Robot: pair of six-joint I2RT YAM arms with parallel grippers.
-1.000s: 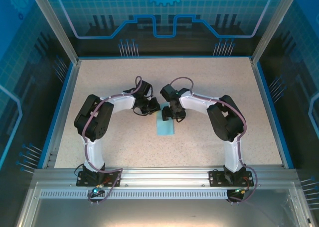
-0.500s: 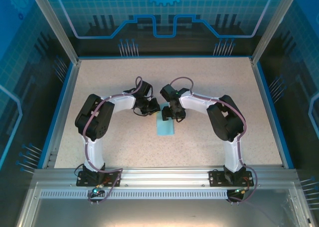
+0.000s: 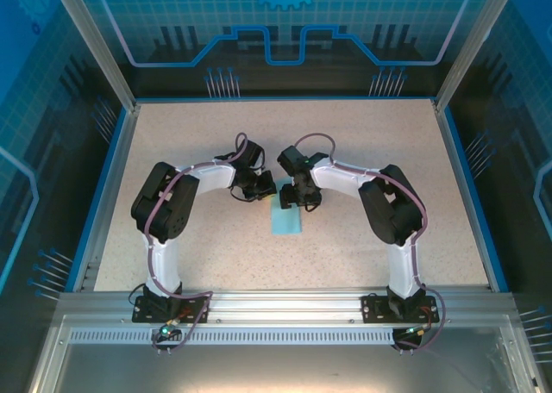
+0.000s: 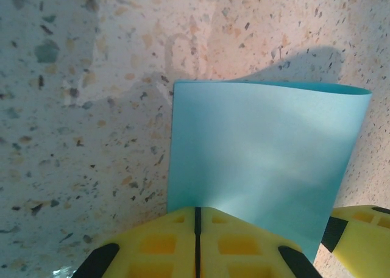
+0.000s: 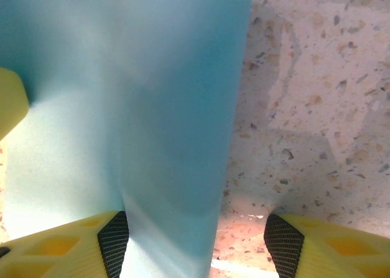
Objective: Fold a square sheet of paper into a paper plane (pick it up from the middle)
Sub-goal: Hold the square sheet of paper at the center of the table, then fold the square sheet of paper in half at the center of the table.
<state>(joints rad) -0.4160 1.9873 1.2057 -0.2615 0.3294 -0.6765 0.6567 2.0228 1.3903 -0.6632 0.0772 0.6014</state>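
The square sheet of paper (image 3: pixel 286 221) lies at the middle of the table as a pale cyan upright rectangle. In the left wrist view the sheet (image 4: pixel 262 150) lies flat along its left edge and bows up toward the right. My left gripper (image 4: pixel 197 212) is shut, with its tips down on the sheet's far end. Whether a layer is pinched is hidden. My right gripper (image 5: pixel 195 229) is open. The sheet's raised part (image 5: pixel 140 77) runs between its fingers, against the left pad (image 5: pixel 114 238). Both grippers meet over the sheet's far end (image 3: pixel 285 195).
The speckled tabletop (image 3: pixel 371 143) surrounds the sheet, inside a blue border and glass walls. The left arm's elbow (image 3: pixel 159 208) and the right arm's elbow (image 3: pixel 392 203) bulge outward on either side. A yellow finger of the right gripper (image 4: pixel 359 229) sits close beside the left one.
The left gripper has closed slightly further. Both arms and the sheet stay nearly where they were.
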